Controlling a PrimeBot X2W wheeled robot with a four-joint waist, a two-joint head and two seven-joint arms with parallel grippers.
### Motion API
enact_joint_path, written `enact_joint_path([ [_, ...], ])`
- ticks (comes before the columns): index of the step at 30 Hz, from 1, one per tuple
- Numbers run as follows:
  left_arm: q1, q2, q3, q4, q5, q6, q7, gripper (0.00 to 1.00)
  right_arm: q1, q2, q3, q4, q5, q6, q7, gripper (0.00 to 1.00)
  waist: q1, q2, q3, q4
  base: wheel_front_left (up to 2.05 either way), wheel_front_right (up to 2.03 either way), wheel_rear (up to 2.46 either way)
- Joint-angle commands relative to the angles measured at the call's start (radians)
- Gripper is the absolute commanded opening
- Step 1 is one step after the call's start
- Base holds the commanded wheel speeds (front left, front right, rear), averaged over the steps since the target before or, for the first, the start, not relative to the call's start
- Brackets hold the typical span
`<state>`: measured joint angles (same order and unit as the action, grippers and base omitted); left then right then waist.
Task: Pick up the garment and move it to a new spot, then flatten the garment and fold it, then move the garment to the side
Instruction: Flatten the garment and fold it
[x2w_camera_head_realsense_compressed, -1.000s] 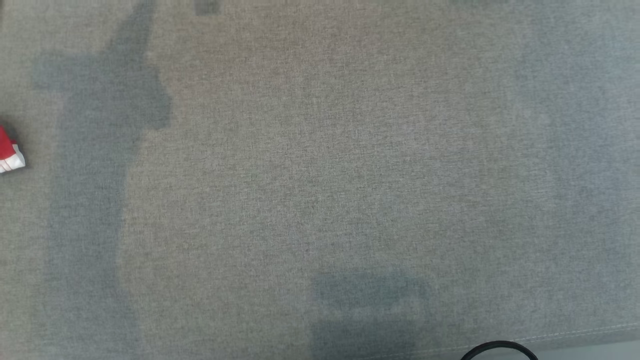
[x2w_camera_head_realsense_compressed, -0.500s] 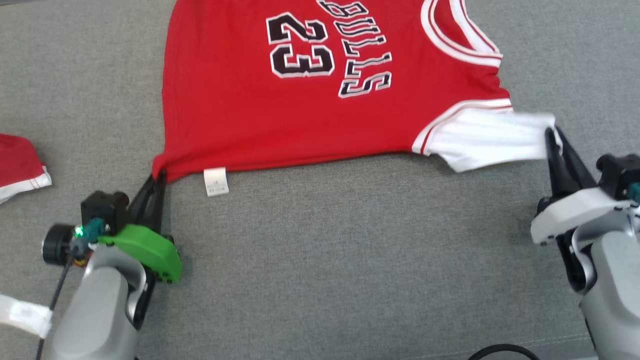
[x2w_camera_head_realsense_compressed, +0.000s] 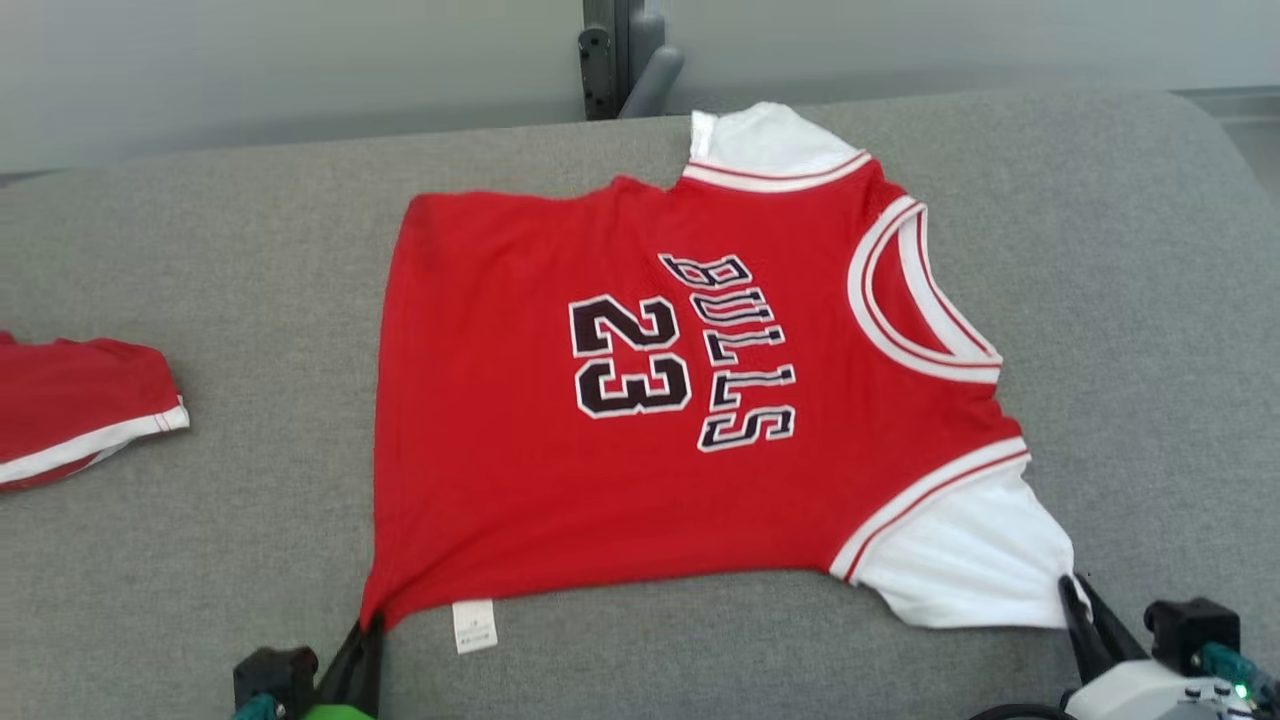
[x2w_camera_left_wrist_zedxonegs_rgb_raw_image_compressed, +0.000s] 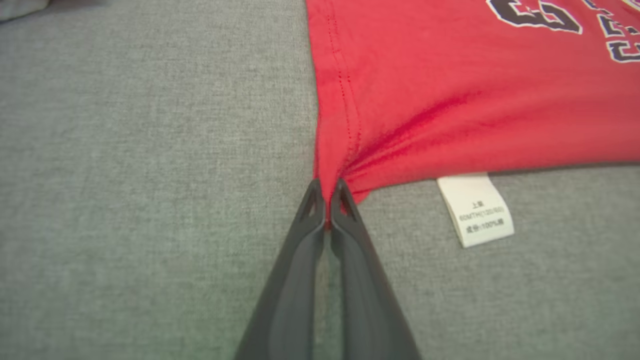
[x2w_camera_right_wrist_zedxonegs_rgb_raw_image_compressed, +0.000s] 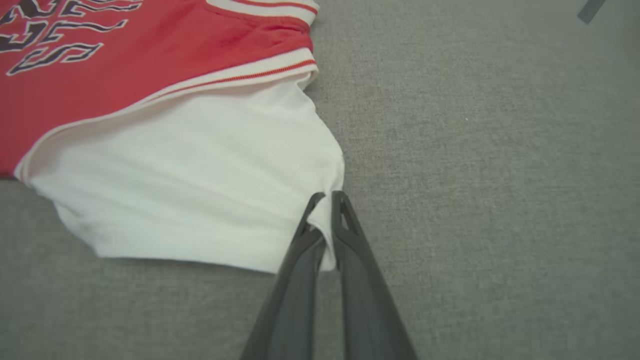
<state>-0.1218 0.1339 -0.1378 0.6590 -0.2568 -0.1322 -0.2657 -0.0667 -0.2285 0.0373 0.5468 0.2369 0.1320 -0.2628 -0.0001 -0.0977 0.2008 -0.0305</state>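
Left gripper: the left gripper (x2w_camera_left_wrist_zedxonegs_rgb_raw_image_compressed: 327, 189) has its two dark fingers pressed together on the red hem corner of the jersey (x2w_camera_head_realsense_compressed: 500, 450), and the cloth bunches into creases where it enters the tips
Just right of the left tips: a white tag (x2w_camera_left_wrist_zedxonegs_rgb_raw_image_compressed: 477, 210) with small print sticks out from under the jersey's near edge and lies flat on the grey cushion (x2w_camera_left_wrist_zedxonegs_rgb_raw_image_compressed: 125, 175)
Ahead of the left tips: the stitched hem (x2w_camera_left_wrist_zedxonegs_rgb_raw_image_compressed: 345, 90) runs straight away from the fingers, with the red body spread to its right
Right gripper: the right gripper (x2w_camera_right_wrist_zedxonegs_rgb_raw_image_compressed: 327, 200) pinches the outer corner of the near white sleeve (x2w_camera_right_wrist_zedxonegs_rgb_raw_image_compressed: 200, 175), a strip of white cloth showing between its fingers
Left of the right tips: the sleeve fans out flat, then comes a red-and-white trim band (x2w_camera_right_wrist_zedxonegs_rgb_raw_image_compressed: 240, 75), then the red body
Between the two grippers: the jersey's near edge runs from one grip to the other; the jersey lies front up, with the number 23 (x2w_camera_head_realsense_compressed: 630, 370) and the word BULLS (x2w_camera_head_realsense_compressed: 740, 350) side by side
Ahead of the right gripper: the white-edged neck opening (x2w_camera_head_realsense_compressed: 905, 300), and further off the far sleeve (x2w_camera_head_realsense_compressed: 765, 140) at the cushion's back edge
Far out to the left of the left gripper: a second red garment (x2w_camera_head_realsense_compressed: 80, 420) with white trim, well apart from the jersey
Beyond the cushion: a dark upright fitting (x2w_camera_head_realsense_compressed: 610, 55), possibly a stand, too blurred to tell
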Motion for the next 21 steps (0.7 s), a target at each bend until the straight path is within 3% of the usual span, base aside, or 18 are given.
enact_joint_path([
  [1,0.058,-0.002,0.017,0.007,0.01,0.003,0.003,0.0,0.048,0.0,-0.015,0.007,0.008,-0.002,-0.003,0.0,0.0001,0.0002,-0.087,0.021,0.0,0.0,0.0],
  [12,0.214,-0.054,0.132,-0.026,0.033,0.003,0.002,0.0,0.206,0.006,-0.026,-0.003,0.007,-0.003,-0.003,0.0,0.0001,0.0002,-0.147,0.042,0.0,0.0,0.0],
  [21,0.157,-0.055,0.039,-0.138,0.041,0.003,0.002,0.0,0.148,0.014,-0.04,-0.16,0.001,-0.002,-0.003,0.0,0.0001,0.0002,-0.125,0.048,0.0,0.0,0.0],
])
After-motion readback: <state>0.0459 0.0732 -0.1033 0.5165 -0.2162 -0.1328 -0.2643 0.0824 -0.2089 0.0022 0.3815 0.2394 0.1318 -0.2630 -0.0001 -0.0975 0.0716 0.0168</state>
